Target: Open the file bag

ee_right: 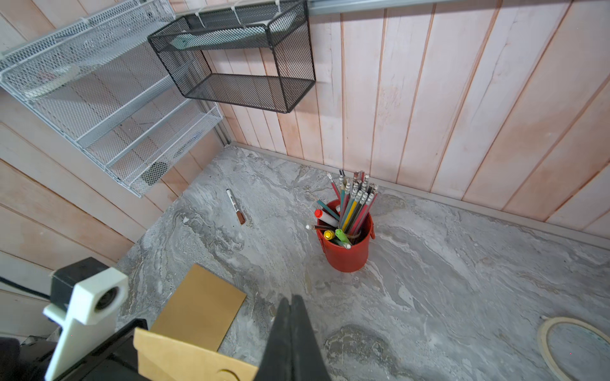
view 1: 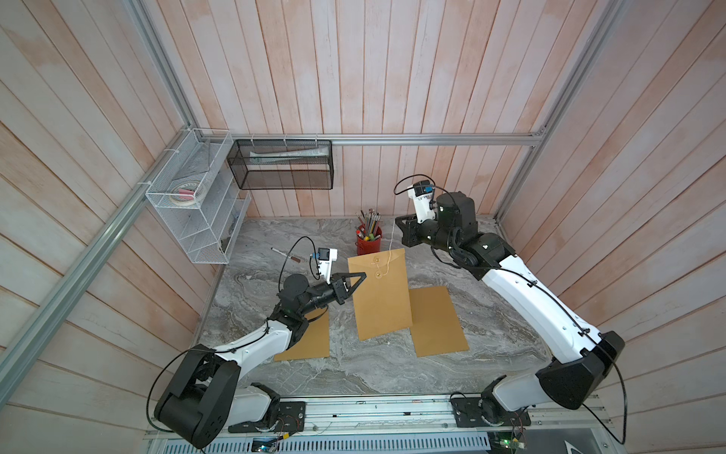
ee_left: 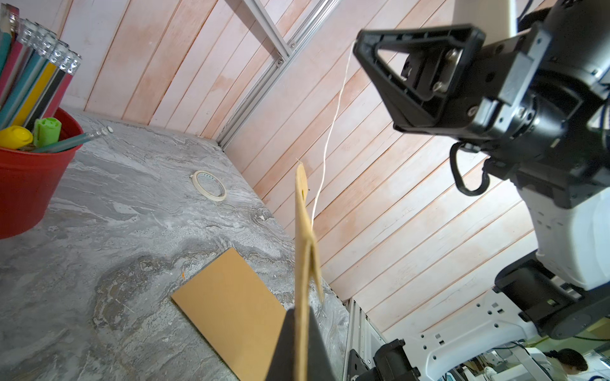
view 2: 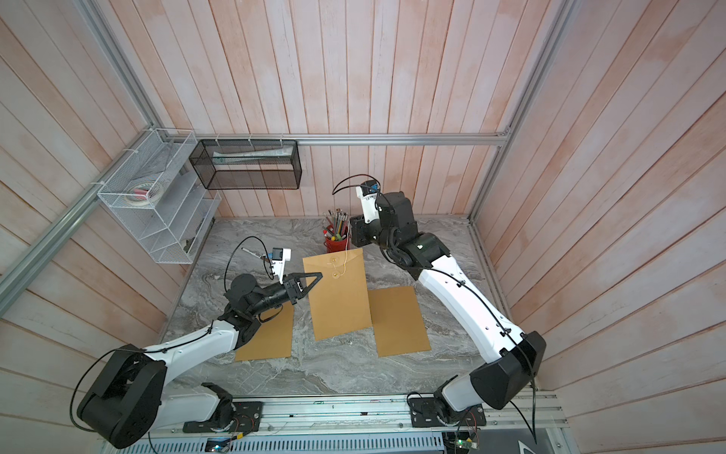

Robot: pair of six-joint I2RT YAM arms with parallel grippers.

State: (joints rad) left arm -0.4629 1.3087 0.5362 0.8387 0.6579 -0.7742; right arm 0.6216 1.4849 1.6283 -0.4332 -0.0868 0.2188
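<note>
The file bag (view 1: 381, 302) is held above the table's (view 1: 491, 314) middle, its edge clamped in the fully closed left gripper (view 1: 363, 275) and its string (ee_left: 330, 129) pinched in the closed right gripper (view 1: 397, 220), so the bag could be tugged free by overpulling.

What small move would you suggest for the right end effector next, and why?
Probably release the string and reach for the flap: the string looks unwound, running free to the right end effector, while the left end effector holds the file bag.
</note>
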